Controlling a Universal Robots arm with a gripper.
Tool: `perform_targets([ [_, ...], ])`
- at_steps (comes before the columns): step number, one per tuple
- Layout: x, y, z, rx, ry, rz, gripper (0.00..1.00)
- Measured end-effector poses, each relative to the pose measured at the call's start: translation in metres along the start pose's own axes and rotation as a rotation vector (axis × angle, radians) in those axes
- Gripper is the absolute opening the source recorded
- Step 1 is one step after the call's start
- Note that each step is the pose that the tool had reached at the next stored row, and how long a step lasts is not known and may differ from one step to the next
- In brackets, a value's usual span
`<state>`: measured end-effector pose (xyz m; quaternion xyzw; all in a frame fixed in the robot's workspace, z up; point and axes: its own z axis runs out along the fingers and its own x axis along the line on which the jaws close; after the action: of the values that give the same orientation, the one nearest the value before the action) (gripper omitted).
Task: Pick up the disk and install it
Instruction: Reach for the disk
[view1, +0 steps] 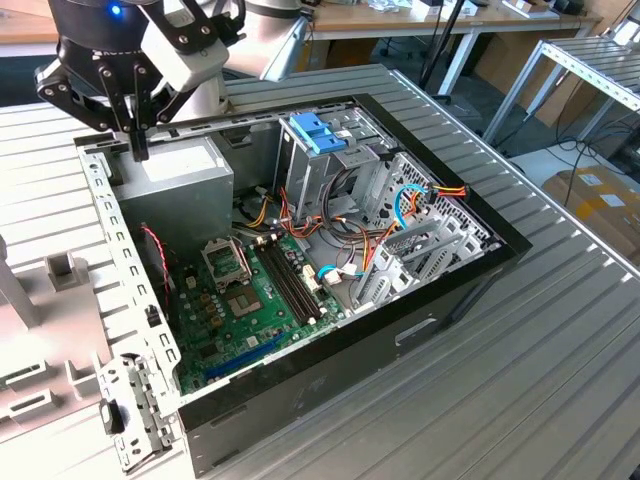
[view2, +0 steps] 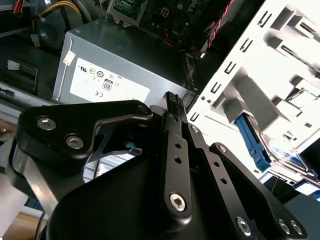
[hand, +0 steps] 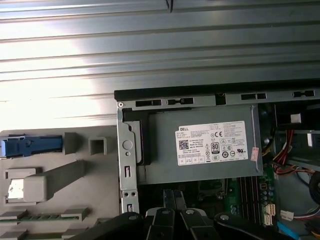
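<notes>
Gripper (view1: 137, 140) first: you've got the fingers pinched together with nothing between them, so it's carrying nothing. In the exterior view it hangs tips-down right over the outer corner of the silver power supply (view1: 185, 185), where that box meets the rim of the open computer case (view1: 330, 370). Can't tell whether the tips actually touch the power supply or float just above it.

Both wrist views agree with that. The second wrist view looks along the black fingers (view2: 172, 115) at the labelled face of the power supply (view2: 115, 65). The first wrist view has the power supply (hand: 200, 145) dead centre, with the gripper (hand: 172, 196) poking in at the edge of the picture.

The disk (hand: 30, 146) isn't in the case. In the first wrist view its light blue carrier frame sits in the white fixture (hand: 50, 180), outside the case wall that runs beside the power supply, and well apart from your gripper. The second wrist view catches the same blue frame (view2: 250, 142) tucked into that fixture (view2: 260, 65), with a bit of shiny surface next to it. How it's seated in there, I can't make out.

Inside the case, the green motherboard (view1: 240, 310) lies just beside the power supply. The metal drive cage with the blue-latched bracket (view1: 318, 132) stands a bit beyond the power supply, with cables between them. Everything sits on a slatted metal table (view1: 520, 380).
</notes>
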<state>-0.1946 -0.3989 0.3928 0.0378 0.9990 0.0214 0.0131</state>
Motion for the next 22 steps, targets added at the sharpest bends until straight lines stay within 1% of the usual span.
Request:
perform_targets([
  [5,0.0038,-0.0003,-0.0001,-0.0001,-0.0001,0.000,0.11],
  [9,0.0081,-0.0006,-0.0002,0.0001,0.0000,0.000,0.11],
  [15,0.0120,-0.0009,-0.0003,0.0000,0.0000,0.000,0.11],
  [18,0.0148,-0.0011,-0.0003,0.0000,0.0000,0.000,0.11],
  [20,0.0181,-0.0014,-0.0004,0.0001,0.0000,0.000,0.11],
  [22,0.0192,-0.0014,-0.0004,0.0000,-0.0001,0.000,0.11],
])
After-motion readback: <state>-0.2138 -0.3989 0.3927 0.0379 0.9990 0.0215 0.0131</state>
